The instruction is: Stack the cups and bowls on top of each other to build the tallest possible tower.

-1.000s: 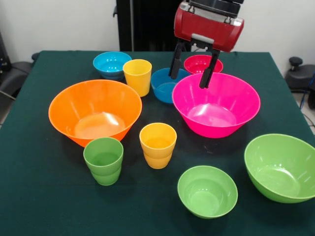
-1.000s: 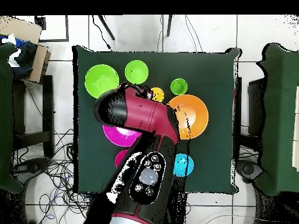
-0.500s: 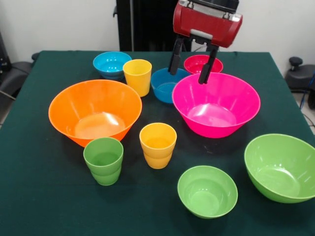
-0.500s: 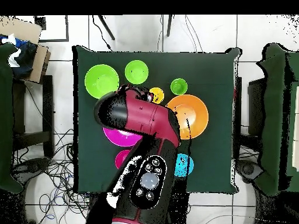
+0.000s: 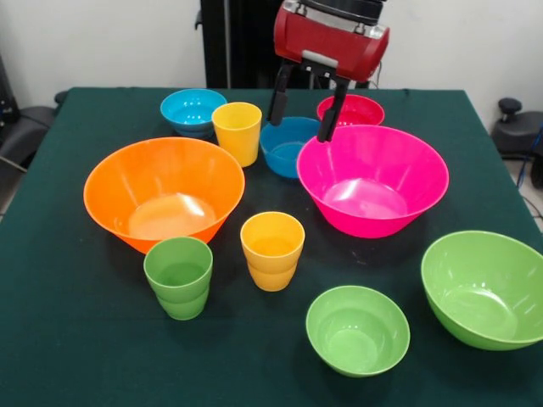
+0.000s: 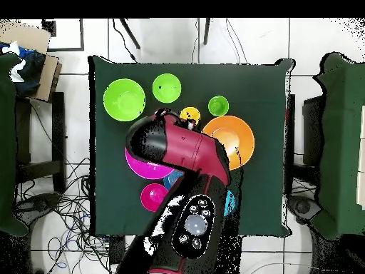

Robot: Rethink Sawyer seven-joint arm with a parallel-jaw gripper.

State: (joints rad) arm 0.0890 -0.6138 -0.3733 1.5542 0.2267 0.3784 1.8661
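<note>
Nothing is stacked yet: every cup and bowl sits apart on the green tabletop (image 5: 76,339). Our tool (image 5: 304,108) hangs empty with its fingers (image 5: 277,95) spread, high above the table near the front yellow cup and the near side of the hot pink bowl (image 5: 372,178).

We judge the step in hand to be picking a first piece, probably the front yellow cup. To do it well, we should bring one finger inside the rim and one outside, descend straight, and avoid nudging the pink bowl or the green cup beside it.

The arm (image 6: 187,158) reaches out over the middle of the table, wrist pointing down, slightly tilted.
</note>
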